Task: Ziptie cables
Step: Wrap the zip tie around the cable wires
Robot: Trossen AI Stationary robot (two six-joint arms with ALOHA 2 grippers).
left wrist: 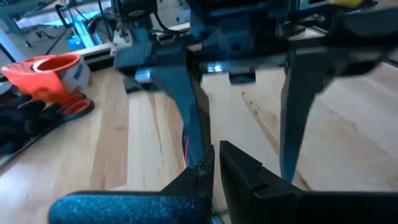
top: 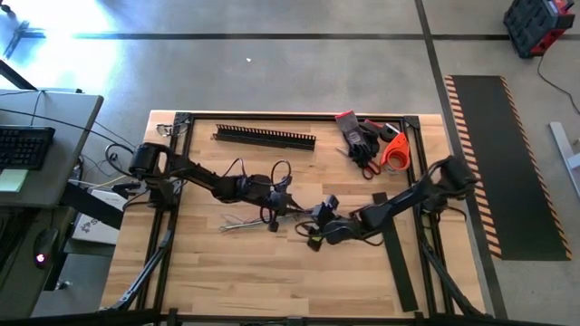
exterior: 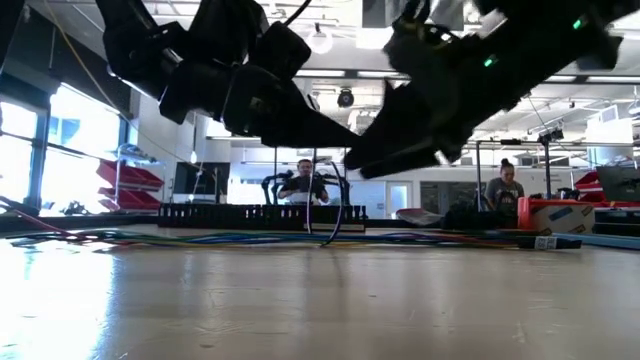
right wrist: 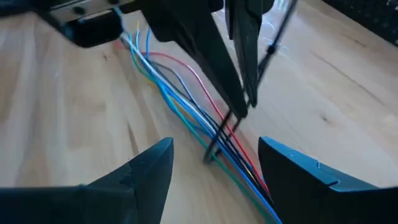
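The cables (right wrist: 180, 102) are a loose bunch of thin blue, red, green and white wires. They lie flat on the wooden table, a little left of its middle in the high view (top: 243, 224). My left gripper (right wrist: 239, 111) stands over the bunch, shut on a thin black zip tie (right wrist: 225, 129). It also shows in the high view (top: 288, 210). My right gripper (right wrist: 214, 142) (top: 314, 228) is open, one finger on either side of the bunch and the tie, touching neither. In the high view it sits just right of the left gripper. My left gripper pinches the zip tie's upper part (right wrist: 235, 118) between its two shut fingertips. The fingers slant down from above. The tie runs down from them to the bunch (right wrist: 211, 154), which stays on the table. A thin black tail (right wrist: 273, 43) rises beside the fingers.
A long black slotted duct (top: 265, 137) lies near the far edge. Dark gloves (top: 358, 136) and an orange tape roll (top: 394, 149) lie at the far right. A flat black strip (top: 399, 263) lies at the right. Two people (exterior: 303, 180) sit in the room beyond.
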